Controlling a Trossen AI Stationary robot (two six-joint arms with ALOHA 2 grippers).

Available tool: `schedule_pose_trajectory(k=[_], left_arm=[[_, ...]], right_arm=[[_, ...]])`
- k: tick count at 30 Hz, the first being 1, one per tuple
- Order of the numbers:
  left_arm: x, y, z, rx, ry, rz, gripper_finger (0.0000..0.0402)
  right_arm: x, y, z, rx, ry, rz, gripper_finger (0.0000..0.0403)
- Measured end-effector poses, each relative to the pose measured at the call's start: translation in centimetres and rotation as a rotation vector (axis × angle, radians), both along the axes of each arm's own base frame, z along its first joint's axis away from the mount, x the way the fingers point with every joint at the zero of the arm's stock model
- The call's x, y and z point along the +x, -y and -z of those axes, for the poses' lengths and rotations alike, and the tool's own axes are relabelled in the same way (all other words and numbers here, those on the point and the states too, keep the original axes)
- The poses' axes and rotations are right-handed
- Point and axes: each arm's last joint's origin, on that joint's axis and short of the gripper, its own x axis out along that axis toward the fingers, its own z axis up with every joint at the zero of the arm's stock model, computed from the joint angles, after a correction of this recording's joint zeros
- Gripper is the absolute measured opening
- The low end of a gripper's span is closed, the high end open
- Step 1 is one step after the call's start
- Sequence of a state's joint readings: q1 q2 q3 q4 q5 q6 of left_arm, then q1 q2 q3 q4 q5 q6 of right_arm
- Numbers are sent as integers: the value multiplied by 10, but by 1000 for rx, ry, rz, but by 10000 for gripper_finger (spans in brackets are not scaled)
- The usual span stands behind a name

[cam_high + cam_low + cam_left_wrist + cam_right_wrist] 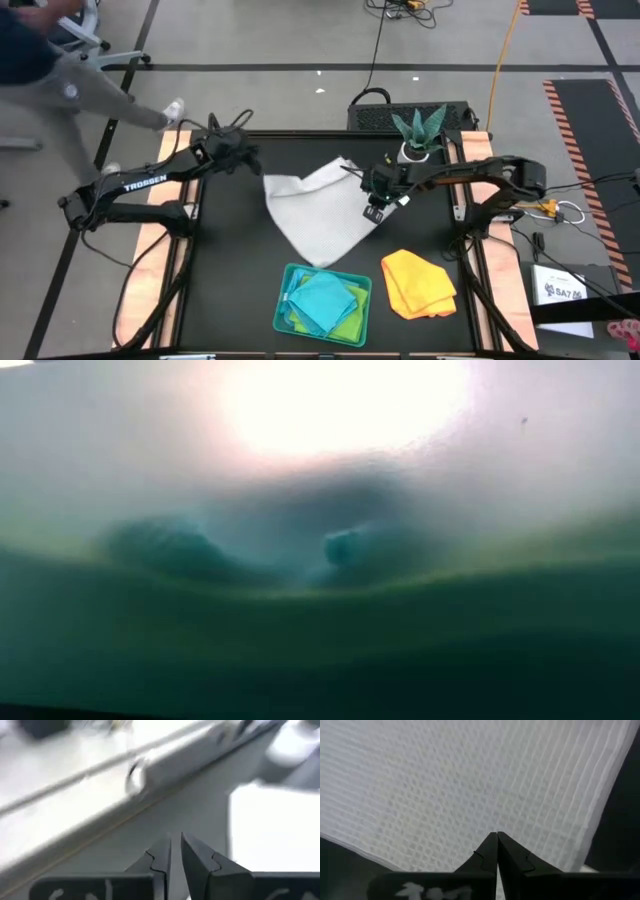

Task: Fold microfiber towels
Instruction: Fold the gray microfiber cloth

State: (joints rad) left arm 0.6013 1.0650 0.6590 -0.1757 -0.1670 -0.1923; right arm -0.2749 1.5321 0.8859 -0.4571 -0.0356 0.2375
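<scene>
A pale grey-white towel (pixel 318 212) lies spread askew on the black table's middle. My left gripper (pixel 252 160) hangs just off the towel's far left corner, its fingers (pixel 162 852) closed to a narrow slit with nothing between them; the towel (pixel 275 830) shows off to one side. My right gripper (pixel 374 210) is shut over the towel's right edge; the waffle weave (pixel 470 785) fills its wrist view, and no cloth is between the fingertips. A yellow-orange towel (pixel 418 283) lies bunched at the near right. Turquoise (pixel 325 298) and lime green (pixel 345 325) towels lie folded in the teal tray (pixel 284 275).
A potted plant (pixel 418 135) stands at the table's far edge, right of centre. The tray sits at the near edge, in the middle. A person (pixel 60 70) is on the floor beyond the far left corner. A blurred greenish shape (pixel 320 610) fills the low view.
</scene>
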Motion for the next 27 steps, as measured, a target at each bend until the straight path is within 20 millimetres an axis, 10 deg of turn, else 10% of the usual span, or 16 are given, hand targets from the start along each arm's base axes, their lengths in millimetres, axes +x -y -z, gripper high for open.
schedule_pose_trajectory(k=[19, 27], left_arm=[[163, -47, -8, -106, -200, 557, 3], [198, -62, 17, -287, -155, 743, 3]], right_arm=[[12, -6, 5, 22, 95, 102, 0], [13, -6, 4, 22, 99, 103, 0]])
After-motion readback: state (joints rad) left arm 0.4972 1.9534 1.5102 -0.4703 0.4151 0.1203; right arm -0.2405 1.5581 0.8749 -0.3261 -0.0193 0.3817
